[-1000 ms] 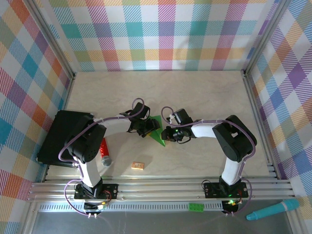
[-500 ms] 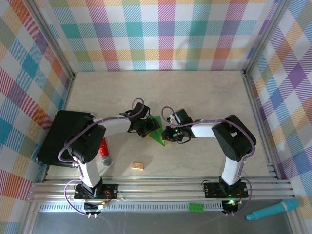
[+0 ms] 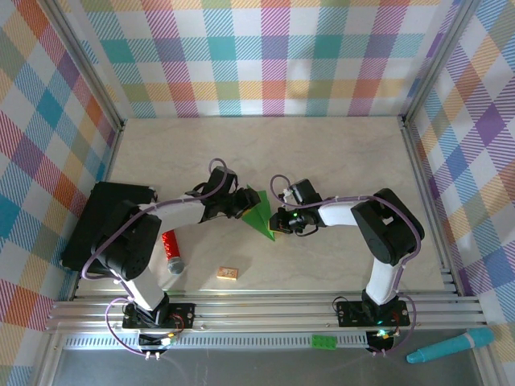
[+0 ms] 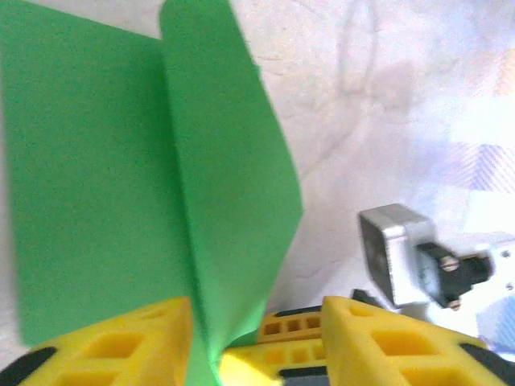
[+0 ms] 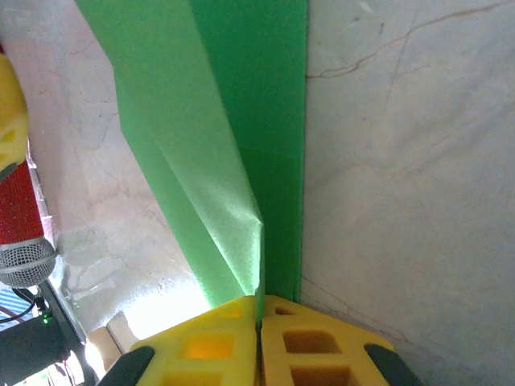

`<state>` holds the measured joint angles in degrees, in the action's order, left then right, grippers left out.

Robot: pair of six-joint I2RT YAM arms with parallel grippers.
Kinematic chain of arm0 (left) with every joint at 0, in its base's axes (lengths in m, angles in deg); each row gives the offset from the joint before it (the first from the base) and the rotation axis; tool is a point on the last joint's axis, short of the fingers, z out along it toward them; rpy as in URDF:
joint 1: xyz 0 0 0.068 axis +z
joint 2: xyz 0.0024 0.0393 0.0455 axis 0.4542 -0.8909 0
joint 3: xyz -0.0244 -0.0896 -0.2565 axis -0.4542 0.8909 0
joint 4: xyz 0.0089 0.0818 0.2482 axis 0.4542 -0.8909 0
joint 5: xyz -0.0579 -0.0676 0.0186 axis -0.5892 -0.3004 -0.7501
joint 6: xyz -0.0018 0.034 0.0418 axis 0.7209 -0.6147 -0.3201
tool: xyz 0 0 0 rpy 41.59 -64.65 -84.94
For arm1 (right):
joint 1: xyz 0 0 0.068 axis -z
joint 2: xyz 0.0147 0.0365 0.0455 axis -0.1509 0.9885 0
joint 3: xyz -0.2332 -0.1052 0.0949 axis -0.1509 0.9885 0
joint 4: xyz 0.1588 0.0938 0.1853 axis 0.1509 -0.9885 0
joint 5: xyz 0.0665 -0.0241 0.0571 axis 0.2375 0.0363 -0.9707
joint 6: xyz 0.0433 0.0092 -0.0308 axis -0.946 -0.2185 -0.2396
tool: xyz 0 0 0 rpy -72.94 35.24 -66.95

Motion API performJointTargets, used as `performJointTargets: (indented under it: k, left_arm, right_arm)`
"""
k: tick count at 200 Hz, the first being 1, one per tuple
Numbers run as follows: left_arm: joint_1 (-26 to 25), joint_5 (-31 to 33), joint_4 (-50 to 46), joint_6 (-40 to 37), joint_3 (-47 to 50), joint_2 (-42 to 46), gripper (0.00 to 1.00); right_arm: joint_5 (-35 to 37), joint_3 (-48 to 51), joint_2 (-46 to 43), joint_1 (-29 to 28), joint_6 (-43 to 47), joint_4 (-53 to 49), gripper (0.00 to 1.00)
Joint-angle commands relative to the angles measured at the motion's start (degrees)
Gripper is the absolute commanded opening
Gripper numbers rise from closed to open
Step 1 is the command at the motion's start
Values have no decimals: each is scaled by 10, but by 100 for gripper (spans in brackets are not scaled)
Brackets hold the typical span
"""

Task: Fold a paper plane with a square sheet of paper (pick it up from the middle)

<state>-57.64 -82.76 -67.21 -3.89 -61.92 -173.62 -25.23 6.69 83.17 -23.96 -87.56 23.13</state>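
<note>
Top view, left to right.

- Black pad [image 3: 96,233] lies at the table's [image 3: 322,153] left edge.
- Red cylinder [image 3: 170,244] with a grey end is just right of the pad, on the table.
- Small tan block [image 3: 228,273] sits nearer the bases, apart from the rest.
- Left gripper [image 3: 238,206] is at table centre, against the left side of the paper [image 3: 259,213].
- The paper is bright green and folded to a wedge. Its point is toward the bases and it lies on the table between the two grippers.
- Right gripper [image 3: 279,223] is at the paper's lower right, close to the point.
- Green brick [image 3: 325,342] and teal pen [image 3: 451,346] lie on the front ledge, off the table.

Left wrist view: the paper [image 4: 96,177] shows one flat panel and one raised flap meeting at a crease. The yellow fingers [image 4: 113,342] stand apart. The flap runs down between them, and the left finger touches it. The right finger is clear of the sheet. I cannot tell whether any squeeze is applied.

Right wrist view: the right gripper's [image 5: 259,310] fingers are pressed together on the paper's [image 5: 241,96] layered edge. The fold rises straight from the seam between them. The red cylinder [image 5: 20,217] is at the left margin.
</note>
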Motion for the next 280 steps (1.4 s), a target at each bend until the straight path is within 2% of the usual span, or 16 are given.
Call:
performJointTargets:
  k: [1,51,79,102,167,251,280]
  left_arm:
    - [1,-64,103,23,17,-34,38]
    - [1,-104,164,48,8,-86,18]
    - [3,-93,159,48,14,-99,10]
    - [6,-86,163,48,24,-102,6]
    - [9,-90,171,47,32,-106,5]
    - [8,-95,181,52,43,-101,5]
    - [9,-95,181,53,45,-101,5]
  right_arm:
    - [-10,-1,17,3,23,-30,11]
    - [-12,-4,20,4,26,-37,11]
    - [-14,-5,17,5,27,-44,12]
    - [-19,-6,9,7,33,-57,13]
    - [-66,5,-37,26,22,-60,22]
    - [-88,9,-25,26,30,-85,22]
    - [-92,11,-24,26,31,-87,19]
